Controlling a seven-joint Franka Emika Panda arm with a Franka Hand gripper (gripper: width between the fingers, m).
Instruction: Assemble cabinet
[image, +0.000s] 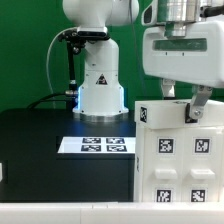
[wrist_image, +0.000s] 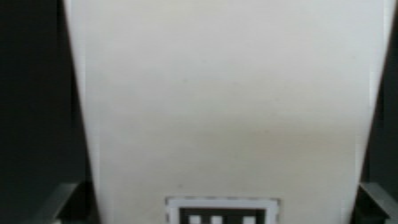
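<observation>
Backdrop: green wall standing behind the black bench (image: 40, 135).
Marker board (image: 96, 146): lying flat near the arm's base.
Cabinet (image: 180, 150): standing upright at the exterior view's right.
Claw (image: 192, 105): fingers straddling the cabinet's top panel (wrist_image: 217, 100), closed on it.

Bright, even light outside; soft and washed-out at the wrist.

In the exterior view the light falls from above and is fairly even: the white arm (image: 98, 60) and the cabinet (image: 180, 150) at the exterior view's right are close to blown out, with little surface detail, while the black table (image: 40, 150) stays deep and nearly featureless. A pale blurred band crosses the nearest edge of that view, out of focus. The marker board (image: 97, 146) reads sharp enough to show its tags. The wrist view is blurred throughout: the cabinet's white face (wrist_image: 222, 100) fills it as a flat cream glow, its edges soft against dark surroundings, and the tag (wrist_image: 224, 212) on it is fuzzy.
</observation>
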